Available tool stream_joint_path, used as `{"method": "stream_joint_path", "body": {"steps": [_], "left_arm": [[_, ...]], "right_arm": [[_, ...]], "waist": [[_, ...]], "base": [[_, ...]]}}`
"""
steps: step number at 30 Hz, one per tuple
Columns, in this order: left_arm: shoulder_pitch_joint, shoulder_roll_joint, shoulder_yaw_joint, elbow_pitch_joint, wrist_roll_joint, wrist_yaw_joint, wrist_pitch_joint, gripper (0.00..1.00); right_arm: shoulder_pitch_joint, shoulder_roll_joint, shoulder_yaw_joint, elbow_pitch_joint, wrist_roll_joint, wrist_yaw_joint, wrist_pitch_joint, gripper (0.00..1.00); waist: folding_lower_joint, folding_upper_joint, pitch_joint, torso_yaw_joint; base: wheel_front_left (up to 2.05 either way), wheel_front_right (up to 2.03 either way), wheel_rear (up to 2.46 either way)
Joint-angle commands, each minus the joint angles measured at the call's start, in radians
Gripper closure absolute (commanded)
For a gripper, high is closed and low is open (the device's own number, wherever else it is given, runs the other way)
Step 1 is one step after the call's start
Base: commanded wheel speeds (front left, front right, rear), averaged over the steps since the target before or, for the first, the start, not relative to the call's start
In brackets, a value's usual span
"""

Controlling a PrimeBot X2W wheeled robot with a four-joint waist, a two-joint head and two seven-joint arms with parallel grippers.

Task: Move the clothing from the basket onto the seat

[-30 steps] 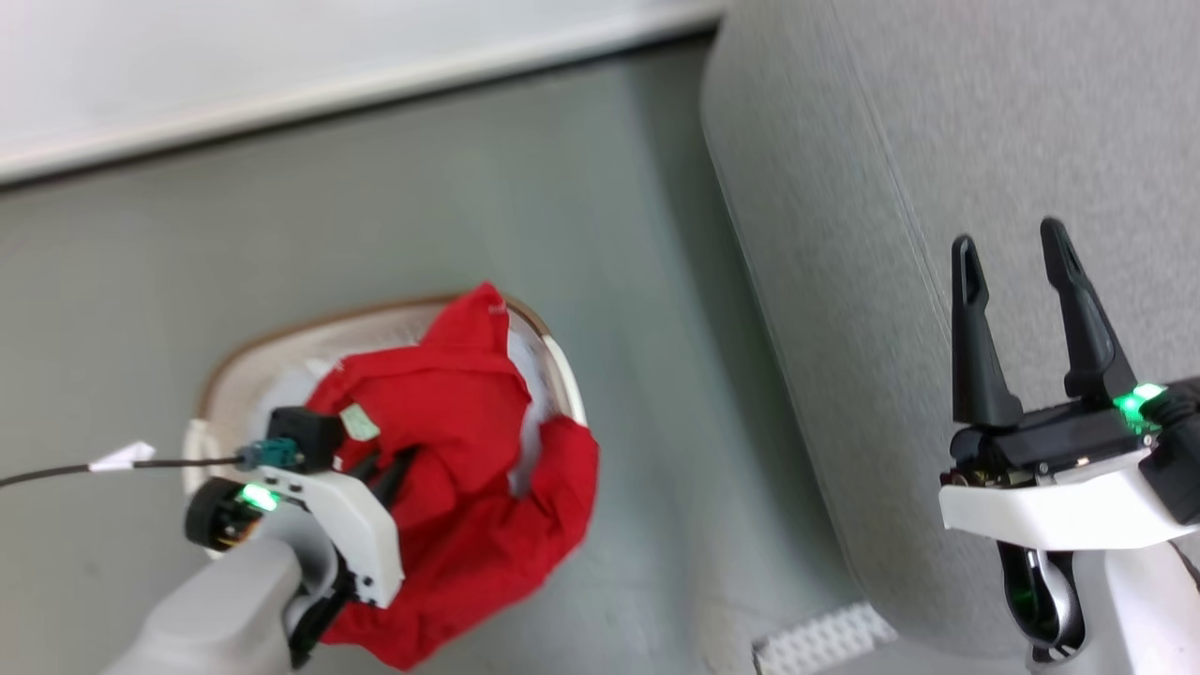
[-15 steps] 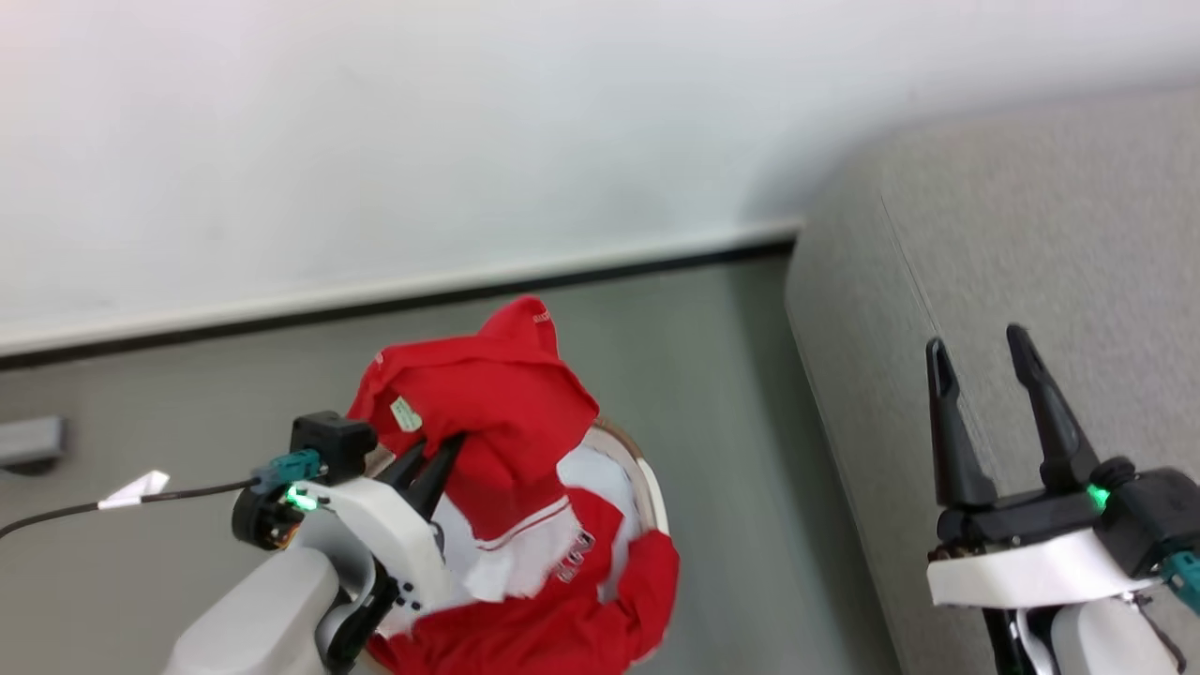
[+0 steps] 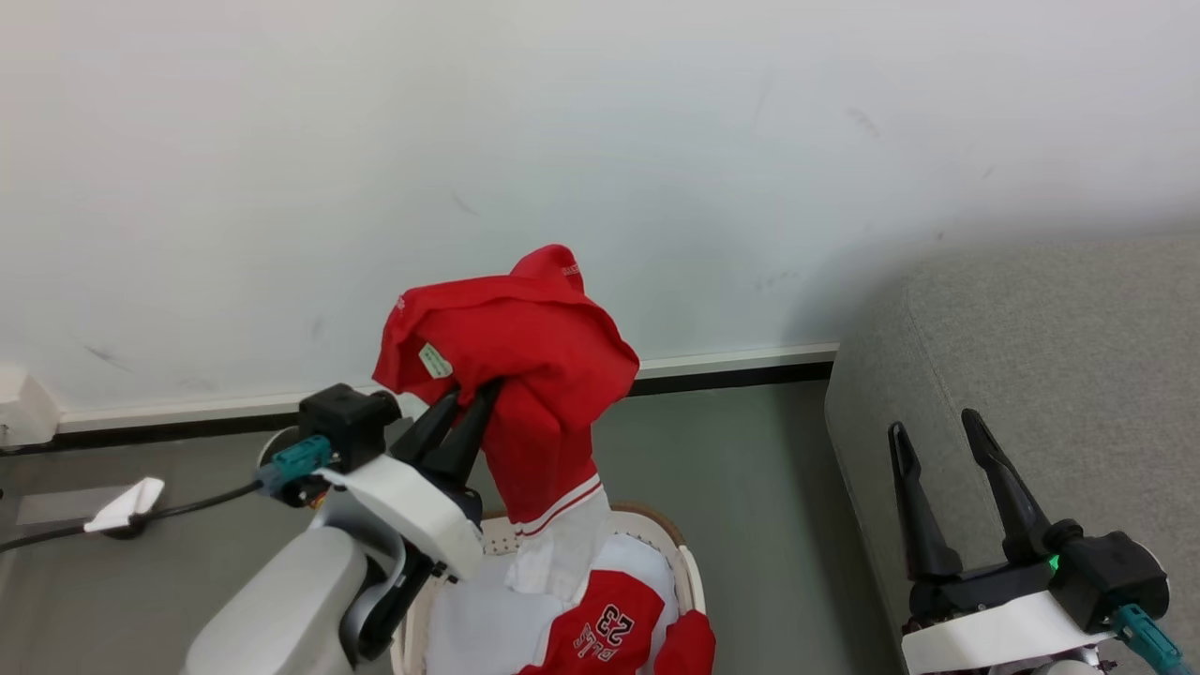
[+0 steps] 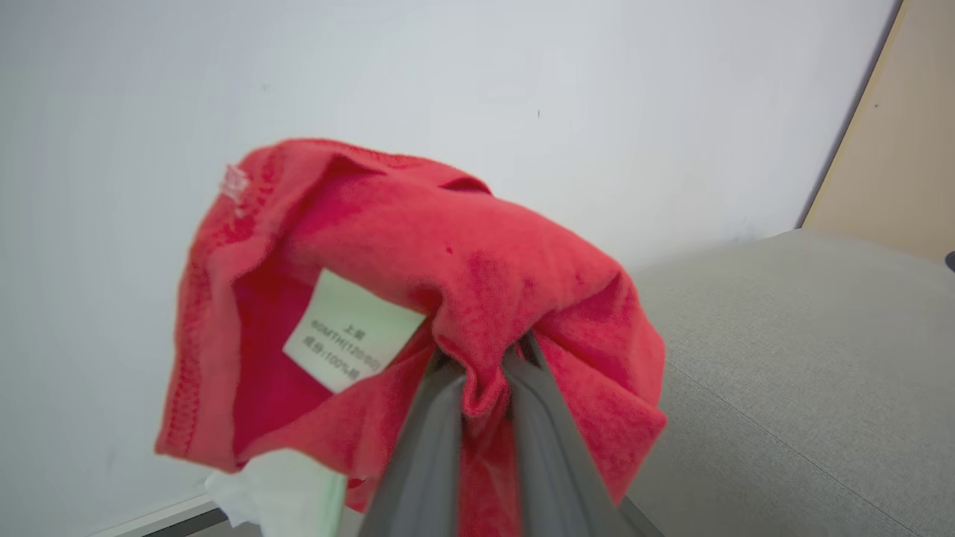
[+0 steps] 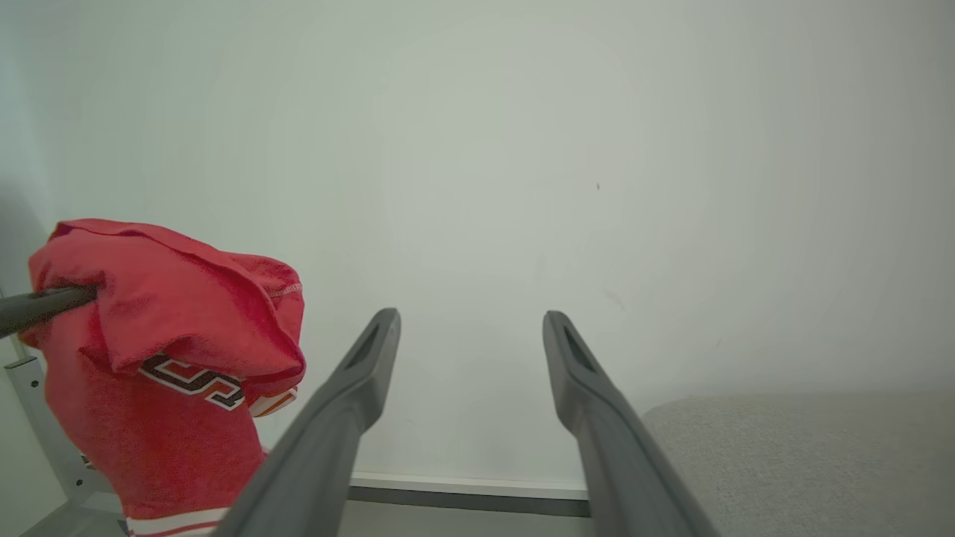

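Observation:
My left gripper [image 3: 466,401] is shut on a red garment [image 3: 525,356], held up above the basket [image 3: 692,574] so that its white-striped hem hangs down to the rim. In the left wrist view the jaws [image 4: 485,362] pinch a fold of the red cloth [image 4: 477,246] beside its small white tag [image 4: 351,339]. A second red and white piece printed "23" [image 3: 609,626] lies in the basket. The grey seat [image 3: 1041,375] stands to the right. My right gripper [image 3: 933,429] is open over its edge, nothing between the fingers [image 5: 471,319]; the lifted garment [image 5: 171,298] hangs to its left.
A white wall with a baseboard [image 3: 731,361] stands close behind the basket. A dark cable with a white tag [image 3: 122,502] runs over the grey floor [image 3: 741,469] at the left. A wooden panel [image 4: 895,149] rises behind the seat [image 4: 806,358].
The head camera has tilted up towards the wall. My left gripper has raised the red garment out of the basket, uncovering the "23" piece. The right gripper has stayed open.

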Motion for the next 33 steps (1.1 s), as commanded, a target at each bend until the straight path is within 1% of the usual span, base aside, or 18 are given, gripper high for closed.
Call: {"method": "stream_joint_path", "body": {"steps": [1,6,9,10,17,21,26,29,33], "left_arm": [[-0.010,0.002,0.007,-0.018,0.012,0.003,0.000,1.00],[-0.012,0.008,0.019,-0.069,0.025,0.018,0.000,1.00],[-0.008,0.009,0.020,-0.083,0.023,0.025,0.000,1.00],[-0.008,0.009,0.020,-0.083,0.023,0.025,0.000,1.00],[-0.013,0.004,0.013,-0.091,0.017,0.028,0.006,1.00],[-0.021,-0.005,0.006,-0.086,0.014,0.027,0.007,1.00],[-0.034,-0.030,-0.012,-0.092,0.016,0.023,0.015,1.00],[-0.042,-0.043,-0.027,-0.101,0.024,0.022,0.023,1.00],[-0.056,-0.059,-0.048,-0.112,0.034,0.019,0.032,1.00]], "right_arm": [[0.013,-0.003,0.006,0.001,0.011,-0.002,0.000,0.00],[0.023,-0.003,0.047,0.005,0.014,-0.002,0.000,0.00],[0.021,-0.003,0.090,0.007,0.014,-0.002,0.000,0.00],[0.021,-0.003,0.090,0.007,0.014,-0.002,0.000,0.00],[-0.004,-0.007,0.200,0.027,0.014,-0.002,0.000,0.00],[-0.027,-0.011,0.291,0.049,0.022,-0.002,0.000,0.00],[-0.062,-0.011,0.406,0.111,0.043,-0.002,0.000,0.00],[-0.103,-0.008,0.455,0.160,0.042,-0.002,0.000,0.00],[-0.181,-0.004,0.540,0.241,0.070,-0.002,0.001,0.00]], "waist": [[0.0003,-0.0001,-0.012,0.008],[0.0003,-0.0001,-0.024,0.006],[0.0003,-0.0001,-0.023,0.004],[0.0003,-0.0001,-0.023,0.004],[0.0003,-0.0001,-0.018,-0.001],[0.0003,-0.0001,-0.021,0.002],[0.0003,-0.0001,-0.026,0.027],[0.0003,-0.0001,-0.027,0.043],[0.0003,-0.0001,-0.026,0.064]], "base": [[0.00,0.00,0.00],[0.00,0.00,0.00],[0.00,0.00,0.00],[0.00,0.00,0.00],[0.00,0.00,0.00],[0.00,0.00,0.00],[0.00,0.00,0.00],[0.00,0.00,0.00],[0.00,0.00,0.00]]}}
